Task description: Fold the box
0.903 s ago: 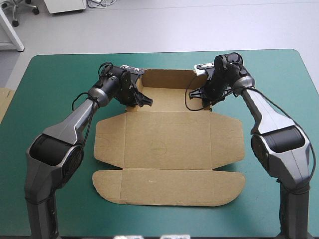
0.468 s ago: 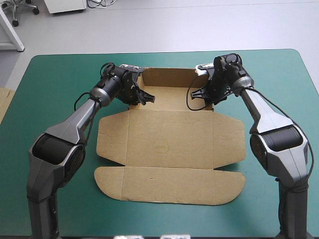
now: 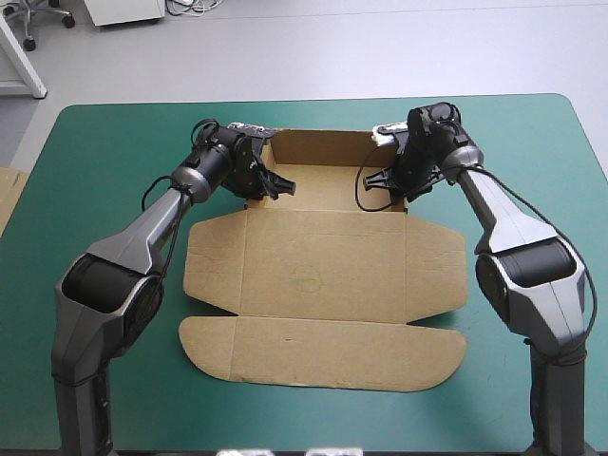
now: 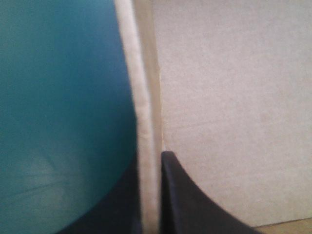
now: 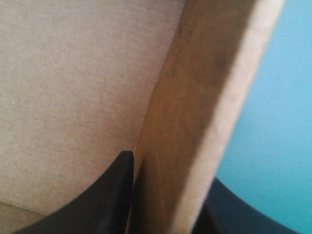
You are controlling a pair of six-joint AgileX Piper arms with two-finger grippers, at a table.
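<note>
Far corners of box (image 3: 313, 275) hidden behind left tool (image 3: 274, 185), right tool (image 3: 378, 179).

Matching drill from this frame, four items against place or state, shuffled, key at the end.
Column 1:
1. left gripper
2. right gripper
3. far wall
4. near flap

Column 2:
A. lies flat on the teal-green cover, toward the table's near edge
B. stands raised
C. shut on the box at its near right corner
D. shut on the box at its near left corner

Pairs: 1-D, 2-C, 3-B, 4-A
</note>
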